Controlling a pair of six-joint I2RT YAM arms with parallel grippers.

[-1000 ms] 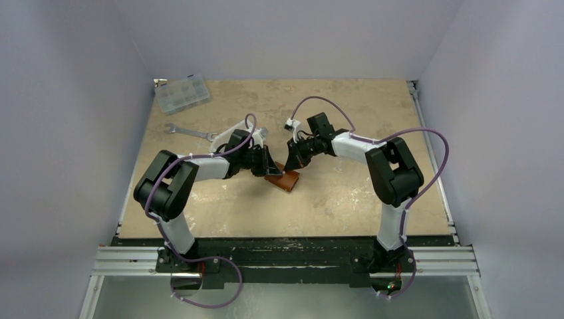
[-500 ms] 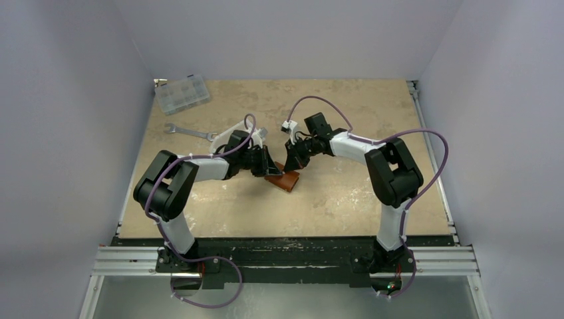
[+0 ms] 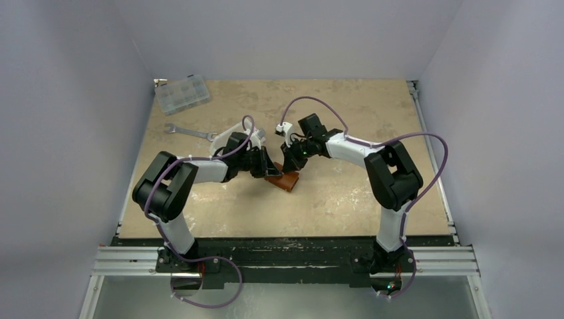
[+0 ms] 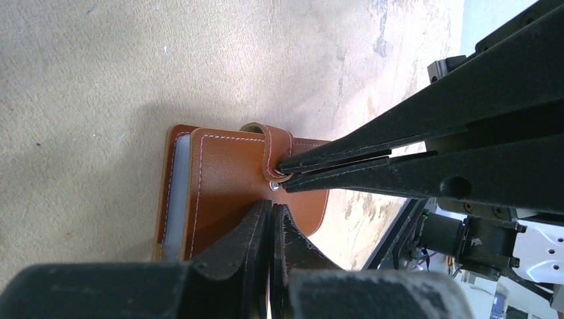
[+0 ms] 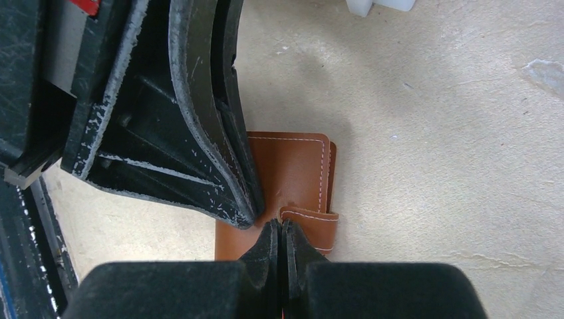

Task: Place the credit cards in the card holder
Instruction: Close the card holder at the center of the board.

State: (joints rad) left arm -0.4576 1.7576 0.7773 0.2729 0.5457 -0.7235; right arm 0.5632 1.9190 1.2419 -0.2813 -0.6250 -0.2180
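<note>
Mid-bench, both arms bend inward, wrists dipped nose to nose over the card holder (image 3: 284,179). The left pincer (image 4: 271,211) is squeezed together, tips pressing the brown cover. The right pincer (image 5: 279,227) is together too, tips at the snap strap (image 5: 311,227). The holder lies folded, flat, directly beneath both; wrench (image 3: 189,132) and clear box (image 3: 181,94) sit far left.

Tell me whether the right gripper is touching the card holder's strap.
Touching. The left wrist view shows the right gripper, shut, with its tips pressed against the end of the card holder's strap; no gap shows between them.
</note>
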